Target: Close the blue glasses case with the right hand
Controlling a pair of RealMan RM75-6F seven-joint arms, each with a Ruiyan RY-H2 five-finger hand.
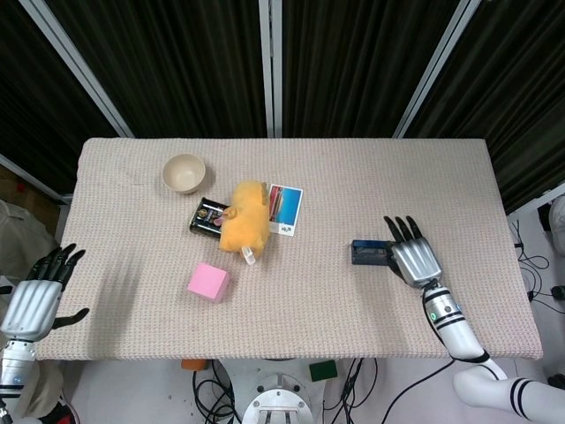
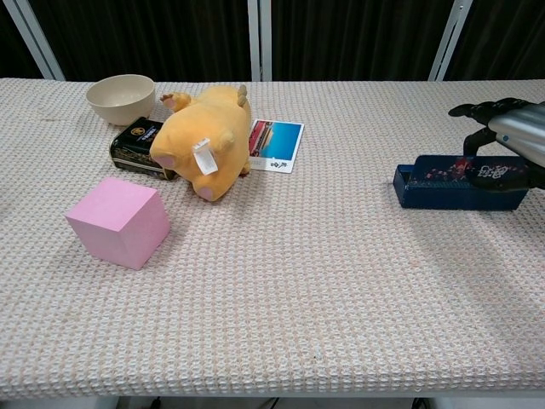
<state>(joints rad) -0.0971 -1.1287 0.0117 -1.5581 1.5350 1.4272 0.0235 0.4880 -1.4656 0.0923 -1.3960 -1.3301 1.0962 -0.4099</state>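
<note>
The blue glasses case (image 1: pixel 368 252) lies on the right part of the table, and also shows at the right edge of the chest view (image 2: pixel 443 183). Its patterned lid is down over the body, and I see nothing of the inside. My right hand (image 1: pixel 411 257) lies flat over the case's right end with its fingers spread. In the chest view the right hand (image 2: pixel 509 128) hovers on top of the case, thumb curving down to the lid. My left hand (image 1: pixel 33 296) hangs off the table's left edge, fingers apart and holding nothing.
A yellow plush toy (image 1: pixel 244 216) lies mid-table over a dark tin (image 1: pixel 207 216), beside a picture card (image 1: pixel 286 209). A beige bowl (image 1: pixel 184 172) stands behind them and a pink cube (image 1: pixel 208 282) in front. The cloth-covered table (image 1: pixel 291 318) has dark curtains behind it.
</note>
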